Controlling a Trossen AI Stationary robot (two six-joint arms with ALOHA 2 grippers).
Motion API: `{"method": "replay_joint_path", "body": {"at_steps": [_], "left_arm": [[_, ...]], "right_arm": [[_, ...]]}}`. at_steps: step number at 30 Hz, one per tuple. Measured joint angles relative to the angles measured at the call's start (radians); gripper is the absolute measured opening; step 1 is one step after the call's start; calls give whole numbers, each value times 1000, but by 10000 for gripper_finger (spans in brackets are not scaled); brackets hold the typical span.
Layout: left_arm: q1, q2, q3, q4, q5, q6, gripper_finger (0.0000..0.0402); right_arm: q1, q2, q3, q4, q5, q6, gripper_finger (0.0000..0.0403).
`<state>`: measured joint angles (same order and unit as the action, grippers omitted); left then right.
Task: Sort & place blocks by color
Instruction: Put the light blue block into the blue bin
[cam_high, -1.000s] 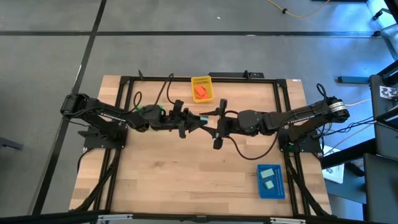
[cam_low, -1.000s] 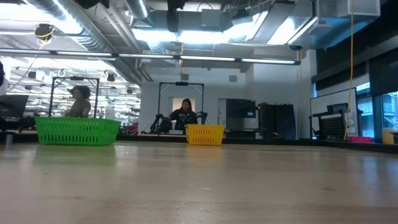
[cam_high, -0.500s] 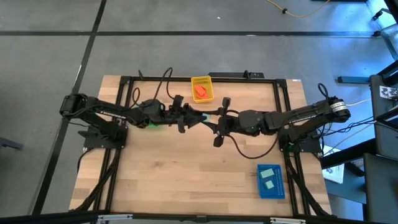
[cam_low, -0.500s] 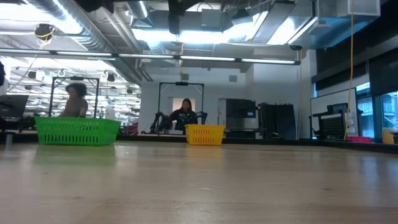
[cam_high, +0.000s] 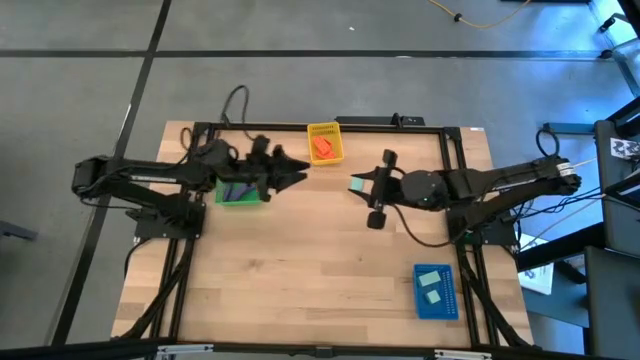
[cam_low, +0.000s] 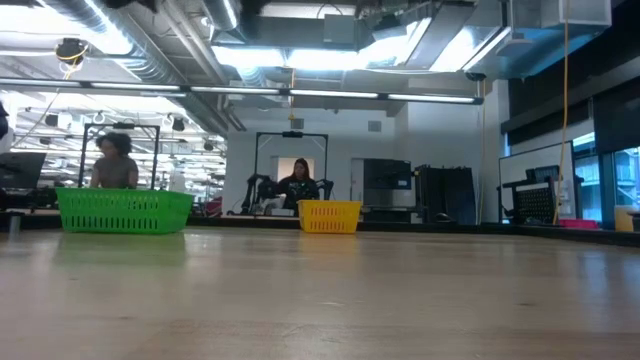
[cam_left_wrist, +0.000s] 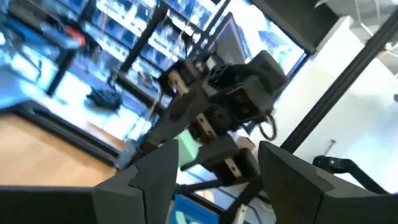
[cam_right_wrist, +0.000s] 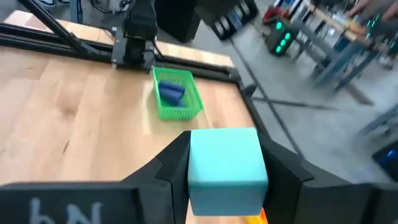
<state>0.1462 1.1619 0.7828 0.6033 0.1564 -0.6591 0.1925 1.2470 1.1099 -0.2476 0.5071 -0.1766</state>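
Note:
My right gripper (cam_high: 358, 186) hangs above the table right of centre, shut on a pale mint block (cam_right_wrist: 224, 165), which also shows in the left wrist view as the mint block (cam_left_wrist: 189, 153). My left gripper (cam_high: 292, 174) hovers open and empty over the far left part of the table, beside the green tray (cam_high: 238, 192), which holds purple blocks (cam_right_wrist: 171, 92). Orange-red blocks (cam_high: 321, 147) lie in the yellow tray (cam_high: 324, 130). Two mint blocks (cam_high: 431, 284) lie in the blue tray (cam_high: 437, 306). The low view shows neither gripper. My right gripper pinches the mint block by two opposite sides (cam_right_wrist: 194, 168) between its two fingers (cam_right_wrist: 168, 167). The fingers reach roughly level from the table's right side, pointing toward its left. The block is lifted clear of the table and sits about flush with the fingertips.
Black frame rails (cam_high: 200, 128) run along the table's far and side edges. Bare wood (cam_high: 310, 270) fills the middle and near part. People show in the room beyond the far edge (cam_low: 299, 182).
The two grippers, close together over the table's middle a second ago, have drawn apart. My left gripper has gone toward the left and far edges, over the green tray's side. My right gripper has pulled back toward the right edge, carrying the mint block.

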Motion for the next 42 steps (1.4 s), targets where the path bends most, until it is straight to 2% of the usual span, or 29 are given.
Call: {"method": "replay_joint_path", "body": {"at_steps": [7,13,23,26,28,31,35,39,42], "left_arm": [[-84,-209,-171,-3,-170,128,212],[-147,-338,-264,-9,-201,244,213],[-152,-379,-268,-4,-280,277,213],[-152,-379,-268,-3,-334,253,213],[-151,-379,-268,-2,-334,251,213],[-152,-379,-268,0,-327,272,213],[-152,-379,-268,1,-322,313,213],[-152,-379,-268,0,-319,352,213],[-152,-378,-268,0,-319,371,213]], "right_arm": [[8,-62,-47,-33,-12,153,139],[8,-71,-79,35,-49,198,139],[8,-70,-117,127,-128,236,139],[8,-85,-118,127,-215,259,139],[8,-105,-115,123,-292,304,139],[22,-131,-86,47,-404,419,139],[93,-133,-14,-181,-499,599,139],[218,-115,0,-421,-583,850,139],[356,-96,-35,-495,-614,1052,139]]}}
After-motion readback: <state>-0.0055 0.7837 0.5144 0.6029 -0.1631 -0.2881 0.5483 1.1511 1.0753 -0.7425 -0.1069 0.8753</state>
